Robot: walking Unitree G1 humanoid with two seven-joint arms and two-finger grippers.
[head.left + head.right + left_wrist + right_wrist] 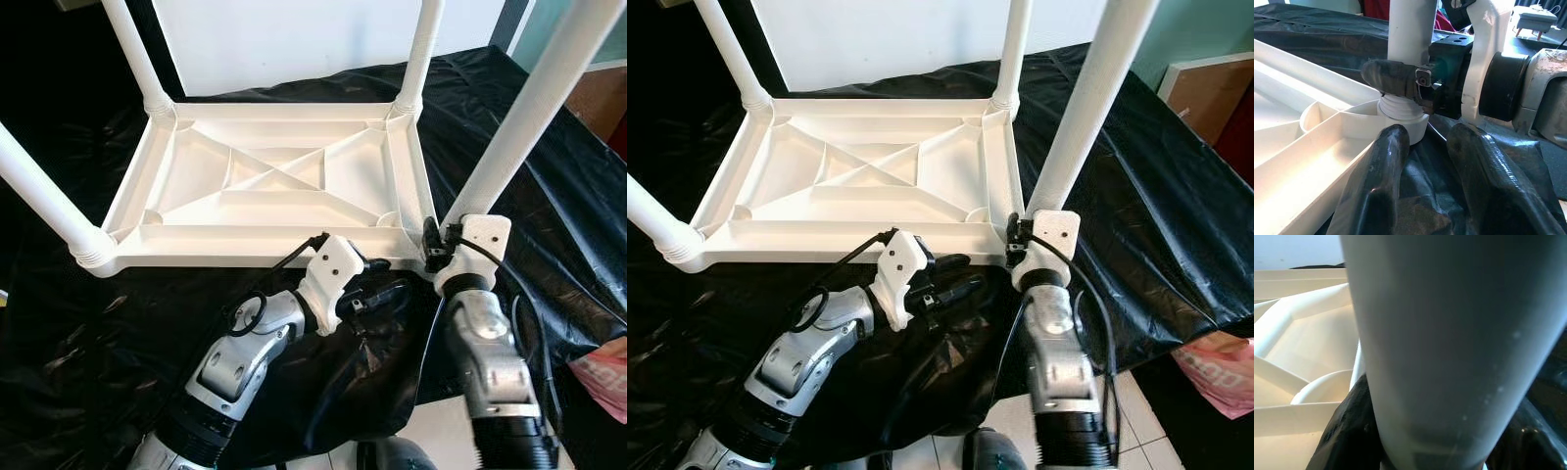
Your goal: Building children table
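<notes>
Right gripper: closed around the near-right leg low down, just above its socket; one finger wraps the leg's front.
Left gripper: fingers parted, holding nothing, over the black sheet, pointing toward 2 o'clock at that same corner.
Table: white, upside down on the sheet, ribbed underside up.
Legs: four, one standing in each corner.
Pink bag: at 4 o'clock, beside the sheet.

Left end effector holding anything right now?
No. In the left wrist view the left end effector has its fingers apart over the black sheet, nothing between them, just short of the table leg.
</notes>
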